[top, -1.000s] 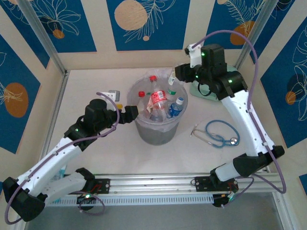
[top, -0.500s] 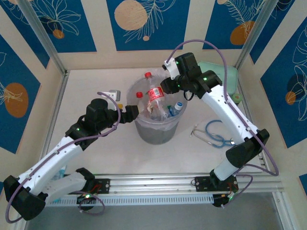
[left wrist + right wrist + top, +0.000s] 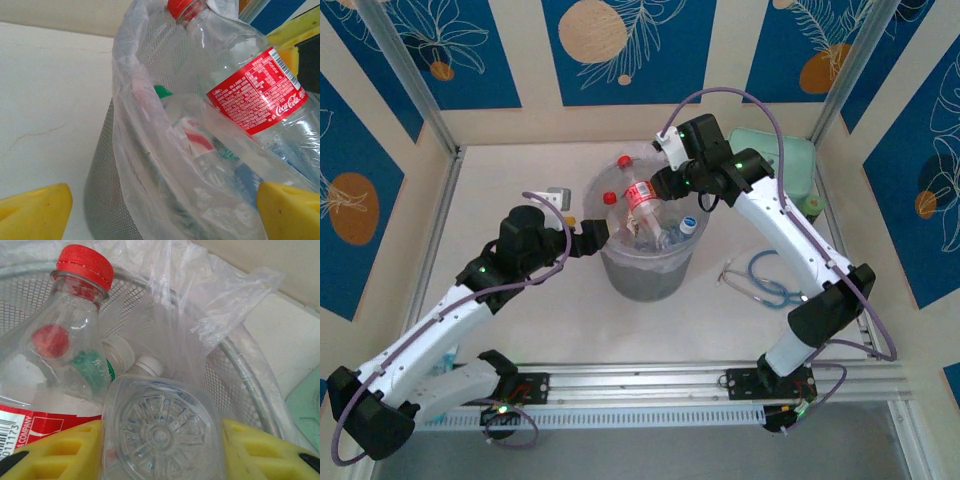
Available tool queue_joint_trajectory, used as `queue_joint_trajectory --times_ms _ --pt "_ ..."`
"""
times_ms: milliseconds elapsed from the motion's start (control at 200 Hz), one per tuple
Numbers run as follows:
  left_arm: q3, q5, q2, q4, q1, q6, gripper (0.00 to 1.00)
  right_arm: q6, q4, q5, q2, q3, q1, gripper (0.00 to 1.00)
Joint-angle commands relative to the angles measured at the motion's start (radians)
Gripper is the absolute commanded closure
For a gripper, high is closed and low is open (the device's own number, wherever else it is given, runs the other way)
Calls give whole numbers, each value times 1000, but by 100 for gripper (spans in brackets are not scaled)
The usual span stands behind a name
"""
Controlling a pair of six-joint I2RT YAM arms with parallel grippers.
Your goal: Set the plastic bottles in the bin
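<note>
A pale off-white desk (image 3: 580, 330) stands boxed in by cream walls hung with deep blue panels (image 3: 620, 40) printed with white leaf outlines and orange discs, across the back wall and along the left wall (image 3: 360, 210) and right wall (image 3: 925, 190). Slanting metal posts (image 3: 412, 85) rise from the desk's two far corners. A ribbed aluminium rail (image 3: 640, 380) runs along the near edge, with a dull grey surface (image 3: 720, 450) beyond it. The light is even and the shadows soft
</note>
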Motion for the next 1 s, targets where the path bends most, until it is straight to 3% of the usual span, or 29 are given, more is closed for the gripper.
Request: queue_joint_trajectory --times_ms 0,160,255,415,530,675,911,996 --pt "22 -13 -11 -4 -4 11 6 69 -155 -109 -8 40 31 49" --pt "39 -28 -23 -19 -4 28 6 56 -213 -56 -42 162 21 18" --pt "62 -36 -32 -43 -3 44 6 54 -222 -35 -59 197 6 14" --pt "85 -39 -39 -56 -3 59 5 87 -197 -53 -73 197 -54 18" --pt "78 -37 -33 -51 -2 54 5 118 -186 -54 -54 175 -69 39" --pt "55 -24 -31 -34 -3 35 5 149 -170 -78 -41 103 -81 58" --pt "69 -22 -11 -19 -3 32 6 224 -133 -125 -107 68 -126 62" --pt "76 -21 4 -11 -2 36 6 267 -128 -118 -155 59 -163 46"
